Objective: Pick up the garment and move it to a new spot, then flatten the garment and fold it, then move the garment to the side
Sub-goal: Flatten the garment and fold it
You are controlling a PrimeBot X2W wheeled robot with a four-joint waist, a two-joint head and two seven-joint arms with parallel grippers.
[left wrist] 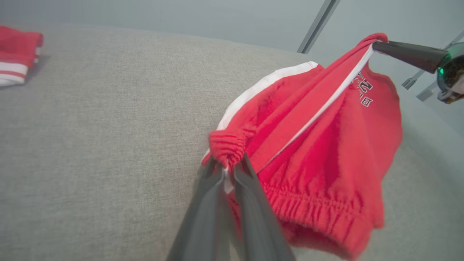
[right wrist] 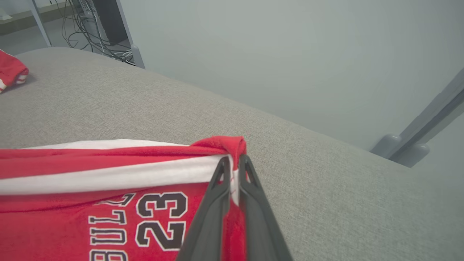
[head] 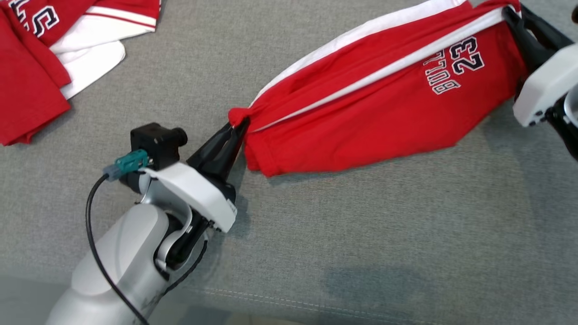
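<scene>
The garment (head: 375, 104) is a pair of red shorts with white side stripes and "BULLS 23" printed on it, stretched between my two grippers above the grey cloth surface. My left gripper (head: 239, 128) is shut on its bunched elastic waistband corner (left wrist: 226, 145). At the upper right my right gripper (head: 508, 13) is shut on the hem end (right wrist: 228, 145) of the garment (right wrist: 108, 203). In the left wrist view the garment (left wrist: 326, 152) hangs slack below the taut stripe, and the right gripper's dark fingers (left wrist: 409, 54) pinch its far end.
Another red and white garment (head: 49, 49) lies crumpled at the far left of the grey surface (head: 316, 234); it also shows as a small red heap (left wrist: 16, 54) in the left wrist view. Metal frame legs (right wrist: 417, 141) and cables stand beyond the surface's edge.
</scene>
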